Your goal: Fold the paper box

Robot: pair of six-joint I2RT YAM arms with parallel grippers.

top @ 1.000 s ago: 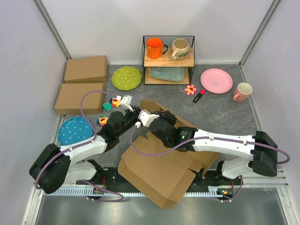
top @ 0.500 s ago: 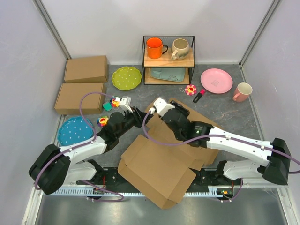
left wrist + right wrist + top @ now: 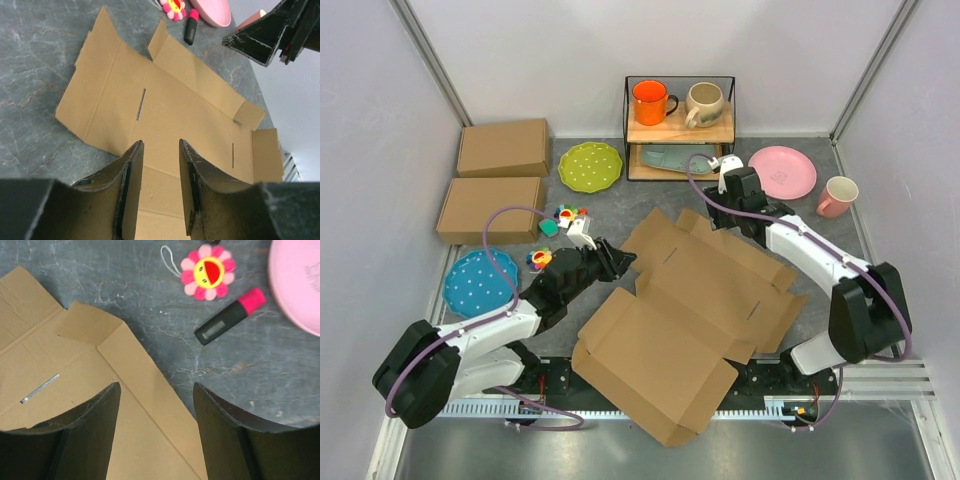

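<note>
Looking from above, I see the paper box (image 3: pixel 700 300) lying unfolded on the counter (image 3: pixel 840 250) between the 2 arms. Only the wrist cameras reveal the gaps: left tool (image 3: pixel 160 145) narrowly parted, right tool (image 3: pixel 156 387) wide, both empty, facing the cardboard.

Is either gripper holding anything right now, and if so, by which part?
Nothing is held. The left gripper and right gripper are both open, with the unfolded paper box lying below their empty jaws.
</note>
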